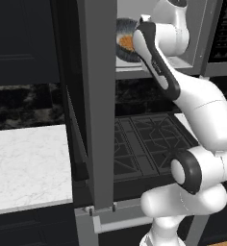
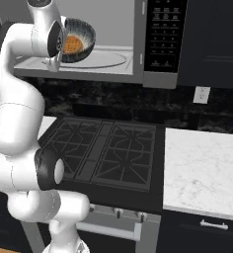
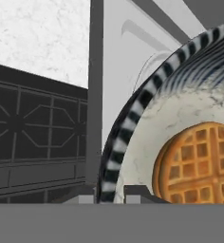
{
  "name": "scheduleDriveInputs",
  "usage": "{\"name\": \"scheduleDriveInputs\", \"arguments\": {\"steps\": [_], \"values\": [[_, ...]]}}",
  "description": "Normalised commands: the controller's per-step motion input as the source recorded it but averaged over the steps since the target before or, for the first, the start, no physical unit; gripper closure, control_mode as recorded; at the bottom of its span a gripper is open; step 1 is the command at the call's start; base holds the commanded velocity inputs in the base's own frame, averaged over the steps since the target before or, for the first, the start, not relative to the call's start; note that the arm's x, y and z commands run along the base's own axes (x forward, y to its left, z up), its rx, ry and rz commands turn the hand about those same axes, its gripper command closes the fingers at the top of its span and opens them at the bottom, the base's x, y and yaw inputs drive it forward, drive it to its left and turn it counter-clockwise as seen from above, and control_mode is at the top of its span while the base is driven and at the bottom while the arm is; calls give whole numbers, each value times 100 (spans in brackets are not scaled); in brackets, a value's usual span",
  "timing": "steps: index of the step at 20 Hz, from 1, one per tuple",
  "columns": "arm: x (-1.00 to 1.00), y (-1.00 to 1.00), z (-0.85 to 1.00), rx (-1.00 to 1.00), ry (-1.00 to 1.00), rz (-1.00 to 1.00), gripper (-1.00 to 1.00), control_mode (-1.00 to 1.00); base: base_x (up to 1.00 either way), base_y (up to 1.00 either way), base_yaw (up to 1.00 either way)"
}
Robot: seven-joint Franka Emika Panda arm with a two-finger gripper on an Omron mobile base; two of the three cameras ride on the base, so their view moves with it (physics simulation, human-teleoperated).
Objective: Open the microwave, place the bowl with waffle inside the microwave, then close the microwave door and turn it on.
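Since the load is carried tipped, the risks begin at the fingers and run outward.

Gripper [image 3: 109, 193]: its jaws are pinched together on the rim of the bowl [image 2: 78, 40], and the two dark tips straddle that striped edge in the hand view.

Bowl: held on its side at the mouth of the microwave [image 2: 138, 44], just above the cavity floor, its opening turned toward the right base view.

Waffle [image 3: 199, 163]: lying against the bowl's pale inside, right beyond the fingertips. Judged risk: with the bowl this steeply tilted it could slide out before the bowl is levelled.

Rim grip: a thin edge hold; I judge a knock against the frame could twist the bowl loose.

Turntable [image 2: 106, 59]: just below and beyond the bowl; setting down tilted could leave the bowl rolling.

Microwave door [image 1: 98, 96]: swung wide, to the gripper's left.

Button panel [image 2: 163, 34]: farther right; rows of pale marks, too small to read.

Stove [image 2: 108, 148]: well below; no brand legible.
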Motion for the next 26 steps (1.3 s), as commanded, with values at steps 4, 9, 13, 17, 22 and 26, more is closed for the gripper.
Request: {"name": "scheduleDriveInputs", "arguments": {"steps": [4, 9, 13, 17, 22, 26], "values": [[99, 0, -23, 1, 4, -2, 100, -100, 0, 0, 0], [75, 0, -33, 0, 1, -2, 100, -100, 0, 0, 0], [46, 0, -20, 0, 0, 0, 100, -100, 0, 0, 0], [12, 0, -6, 1, 0, 0, -100, -100, 0, 0, 0], [-18, -11, 0, 7, -9, 0, -100, -100, 0, 0, 0], [-47, -29, 0, 13, -24, 0, -100, -100, 0, 0, 0]]}}
